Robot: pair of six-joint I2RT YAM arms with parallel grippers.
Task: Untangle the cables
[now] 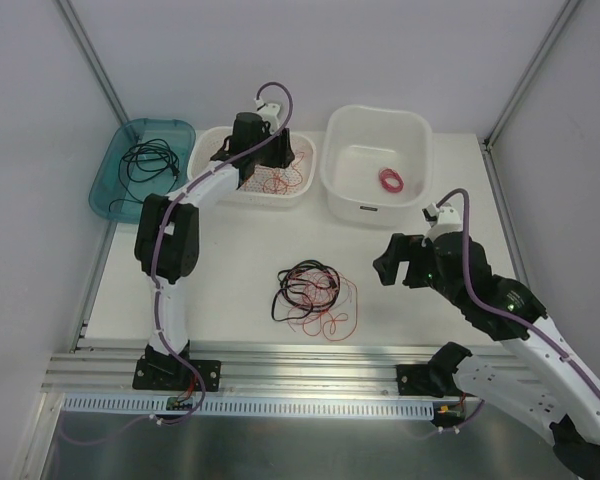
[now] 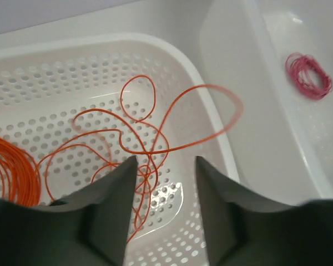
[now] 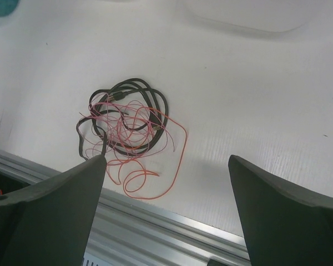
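Cables (image 1: 315, 298) in loose tangle, front-middle of white surface (image 1: 230, 270), grey walls (image 1: 30, 100) around. Left claw (image 2: 161, 166) stretched over perforated basket (image 2: 100, 41), jaws slightly apart astride orange wire (image 2: 150, 151). Right claw (image 3: 166, 166) right of tangle, jaws wide apart.

- Your top external camera looks down from above and behind the arm bases (image 1: 175, 372), taking in the whole white tabletop (image 1: 240, 240) from afar.
- Your left wrist camera hangs close over the white perforated plastic basket (image 2: 100, 41), upper centre in the top view.
- Your right wrist camera looks down from farther off at the loose tangle of black, orange-red and pink wires (image 3: 127, 127), lower centre there.
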